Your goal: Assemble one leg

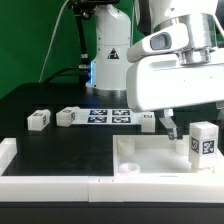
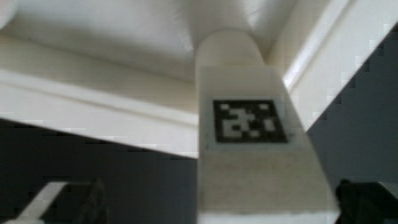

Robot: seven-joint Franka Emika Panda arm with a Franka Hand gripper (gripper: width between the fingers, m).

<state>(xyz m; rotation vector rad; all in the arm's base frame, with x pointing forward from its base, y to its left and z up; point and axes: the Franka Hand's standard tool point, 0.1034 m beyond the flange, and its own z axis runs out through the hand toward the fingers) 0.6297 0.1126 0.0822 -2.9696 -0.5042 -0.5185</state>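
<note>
There were 4 legs (image 1: 205, 141) (image 1: 38, 120) (image 1: 68, 116) (image 1: 147, 121), i.e. small white blocks w/ tags. Also 1 big flat white panel (image 1: 150, 153), 1 marker board (image 1: 110, 115), 1 low white wall (image 1: 45, 184), 1 black table (image 1: 60, 150) & 1 robot arm (image 1: 108, 50).

Beneath the claw (image 1: 190, 124) lies a flat white panel (image 1: 150, 158) with round corner holes. Well off toward the exterior view's left, 2 small tagged white blocks (image 1: 38, 120) (image 1: 68, 116) rest on the black table (image 1: 60, 150), the marker board (image 1: 108, 113) between them and the claw.

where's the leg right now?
The leg stands upright at the exterior view's far right, at the right end of the large white panel.
</note>
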